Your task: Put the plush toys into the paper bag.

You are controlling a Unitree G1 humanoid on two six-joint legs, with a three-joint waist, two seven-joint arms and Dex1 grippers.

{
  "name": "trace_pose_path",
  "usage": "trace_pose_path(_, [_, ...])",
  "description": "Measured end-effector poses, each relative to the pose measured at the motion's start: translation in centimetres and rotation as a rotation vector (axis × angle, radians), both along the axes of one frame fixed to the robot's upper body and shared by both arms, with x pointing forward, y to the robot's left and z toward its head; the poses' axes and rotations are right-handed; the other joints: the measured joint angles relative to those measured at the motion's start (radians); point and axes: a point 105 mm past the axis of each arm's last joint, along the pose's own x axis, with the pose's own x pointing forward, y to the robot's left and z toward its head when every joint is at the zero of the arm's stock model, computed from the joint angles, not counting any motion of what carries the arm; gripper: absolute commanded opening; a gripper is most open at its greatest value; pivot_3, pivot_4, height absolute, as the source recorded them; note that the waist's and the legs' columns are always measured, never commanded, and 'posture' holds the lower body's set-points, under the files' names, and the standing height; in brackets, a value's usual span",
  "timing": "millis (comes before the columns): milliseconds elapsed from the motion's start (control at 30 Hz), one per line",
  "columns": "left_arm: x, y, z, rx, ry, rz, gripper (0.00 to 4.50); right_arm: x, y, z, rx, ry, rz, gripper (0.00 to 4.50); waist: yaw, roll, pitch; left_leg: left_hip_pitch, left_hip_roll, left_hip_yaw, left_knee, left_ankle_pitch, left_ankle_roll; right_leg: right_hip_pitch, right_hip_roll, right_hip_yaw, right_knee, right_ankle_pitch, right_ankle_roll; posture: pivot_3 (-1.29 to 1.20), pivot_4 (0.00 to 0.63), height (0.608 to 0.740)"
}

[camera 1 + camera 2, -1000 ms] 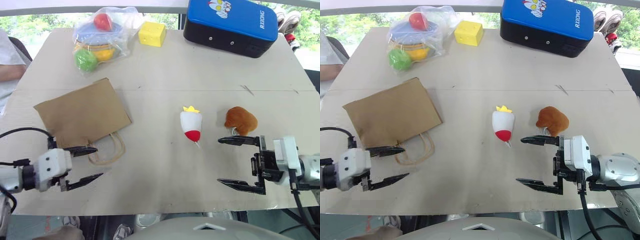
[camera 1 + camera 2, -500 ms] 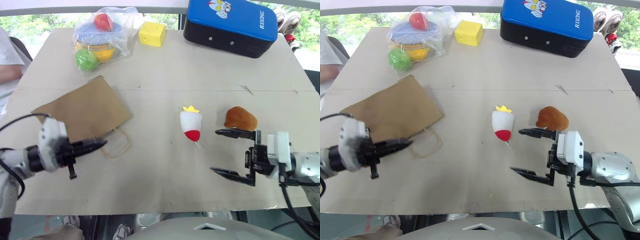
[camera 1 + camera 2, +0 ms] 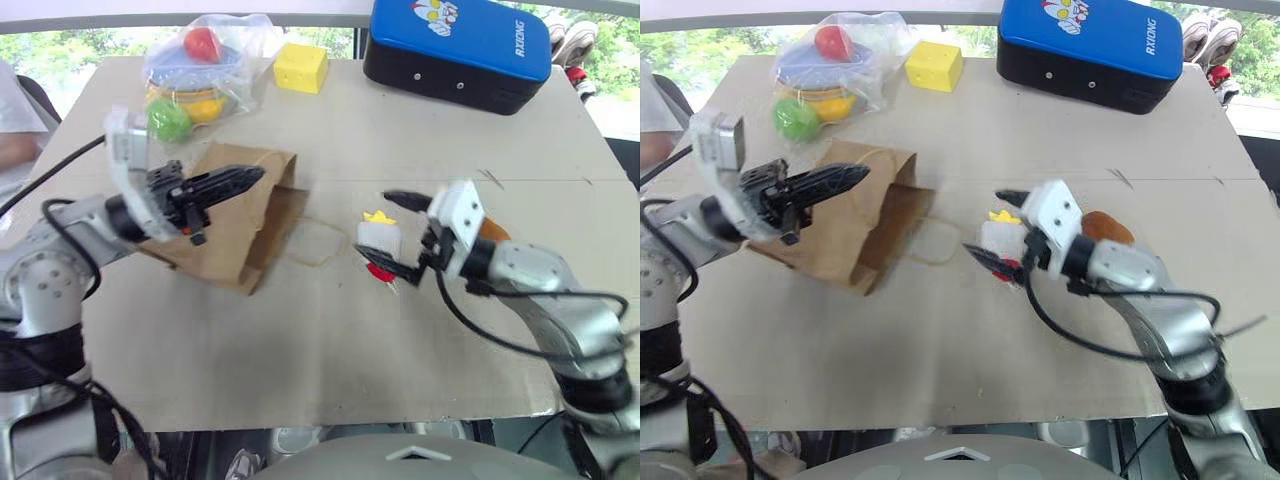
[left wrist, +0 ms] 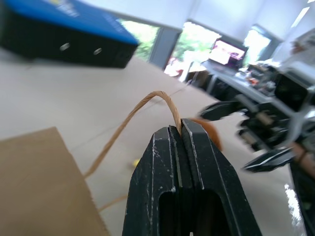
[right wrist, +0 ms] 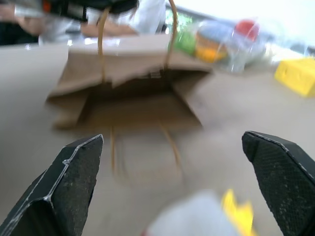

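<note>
Left wrist view: the left tool [image 4: 179,133] is pressed together, pinching a handle [image 4: 142,105] of the paper bag [image 3: 235,215]. The right tool [image 3: 398,233] is spread around the white toy [image 3: 380,240], and its arm half hides the brown toy [image 3: 1102,226].

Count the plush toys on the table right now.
2. The white cone plush lies mid-table between the open right gripper's fingers; the brown plush sits just behind that gripper's wrist, partly hidden by it.

We're getting bright daylight pouring in from the windows behind the worktop [image 3: 330,330], soft shadows, and wrist views blurring badly.
</note>
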Motion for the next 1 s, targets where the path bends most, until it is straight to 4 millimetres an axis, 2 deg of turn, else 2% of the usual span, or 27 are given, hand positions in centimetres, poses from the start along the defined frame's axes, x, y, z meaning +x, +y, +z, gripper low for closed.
trace_pose_path(67, [0.5, -0.8, 0.3, -0.017, -0.002, -0.021, 0.00, 1.0, 1.1, 0.6, 0.004, 0.016, 0.032, 2.75, 0.001, 0.000, 0.000, 0.000, 0.000, 0.000, 0.000, 0.000, 0.000, 0.000, 0.000, 0.000, 0.000, 0.000, 0.000, 0.00, 0.150, 0.740])
trace_pose_path(100, [0.7, -1.2, 0.5, -0.028, 0.001, -0.034, 0.00, 1.5, 1.7, 0.3, -0.016, 0.032, 0.048, 2.16, 0.001, 0.000, 0.000, -0.001, 0.000, -0.001, 0.000, 0.000, 0.000, 0.000, 0.000, 0.000, 0.000, 0.000, 0.000, 0.00, 0.150, 0.740])
trace_pose_path(133, [1.0, -1.5, 0.6, -0.038, 0.003, -0.042, 0.00, 1.8, 2.1, 0.0, -0.041, 0.039, 0.059, 1.74, 0.001, 0.000, 0.000, 0.000, 0.000, 0.000, 0.000, 0.000, 0.000, 0.000, 0.000, 0.000, 0.000, 0.000, 0.000, 0.00, 0.150, 0.740])
trace_pose_path(233, [1.7, -2.8, 1.4, -0.065, -0.010, -0.087, 0.00, 3.7, 4.3, -2.4, -0.141, 0.091, 0.087, 0.35, 0.000, 0.000, 0.000, -0.001, 0.000, 0.000, 0.000, 0.000, 0.000, 0.000, 0.000, 0.000, 0.000, 0.000, 0.000, 0.00, 0.150, 0.740])
trace_pose_path(267, [1.7, -3.0, 1.7, -0.069, -0.019, -0.091, 0.00, 4.1, 5.1, -3.2, -0.159, 0.106, 0.098, 0.03, -0.001, 0.000, 0.000, -0.001, 0.000, 0.000, 0.000, 0.000, 0.000, 0.000, 0.000, 0.000, 0.000, 0.000, 0.000, 0.00, 0.150, 0.740])
trace_pose_path(367, [2.0, -3.7, 1.7, -0.092, -0.020, -0.088, 0.00, 4.7, 6.8, -5.0, -0.215, 0.137, 0.130, 0.03, -0.003, 0.000, 0.000, -0.001, 0.000, 0.000, 0.000, 0.000, 0.000, 0.000, 0.000, 0.000, 0.000, 0.000, 0.000, 0.00, 0.150, 0.740])
trace_pose_path(567, [2.2, -4.1, 1.4, -0.117, -0.016, -0.048, 0.00, 4.5, 9.8, -6.6, -0.210, 0.127, 0.208, 0.03, -0.007, 0.000, 0.000, 0.000, 0.000, -0.001, 0.000, 0.000, 0.000, 0.000, 0.000, 0.000, 0.000, 0.000, 0.000, 0.00, 0.150, 0.740])
trace_pose_path(667, [2.0, -4.6, 0.8, -0.167, 0.006, -0.015, 0.00, 3.4, 13.0, -9.4, -0.213, 0.140, 0.280, 0.03, -0.019, 0.000, 0.000, 0.000, 0.000, -0.001, 0.000, 0.000, 0.000, 0.000, 0.000, 0.000, 0.000, 0.000, 0.000, 0.00, 0.150, 0.740])
trace_pose_path(733, [1.8, -4.8, 0.6, -0.180, 0.015, 0.000, 0.00, 3.0, 14.1, -11.3, -0.227, 0.164, 0.284, 0.03, -0.022, 0.000, 0.000, -0.001, 0.000, -0.001, 0.000, 0.000, 0.000, 0.000, 0.000, 0.000, 0.001, 0.000, 0.000, 0.00, 0.150, 0.740])
trace_pose_path(767, [1.7, -4.6, 0.7, -0.183, 0.014, 0.013, 0.00, 2.9, 14.5, -11.3, -0.217, 0.157, 0.288, 0.03, -0.022, 0.000, 0.000, -0.001, 0.000, -0.001, 0.000, 0.000, 0.000, 0.000, 0.000, 0.000, 0.001, 0.000, 0.000, 0.00, 0.150, 0.740])
trace_pose_path(867, [1.5, -3.7, 1.2, -0.211, 0.005, 0.073, 0.00, 4.9, 13.7, -11.0, -0.198, 0.142, 0.209, 0.03, -0.020, 0.000, 0.000, 0.000, 0.000, -0.002, 0.001, 0.000, 0.000, 0.001, -0.002, -0.001, 0.001, 0.001, 0.000, 0.00, 0.150, 0.740])
trace_pose_path(1000, [1.5, -3.0, 1.0, -0.213, 0.019, 0.111, 0.00, 5.4, 13.3, -11.0, -0.194, 0.116, 0.193, 0.03, -0.021, 0.000, 0.000, 0.001, -0.001, -0.002, 0.001, 0.000, 0.000, 0.002, -0.002, -0.001, 0.001, 0.001, 0.000, 0.00, 0.150, 0.740])
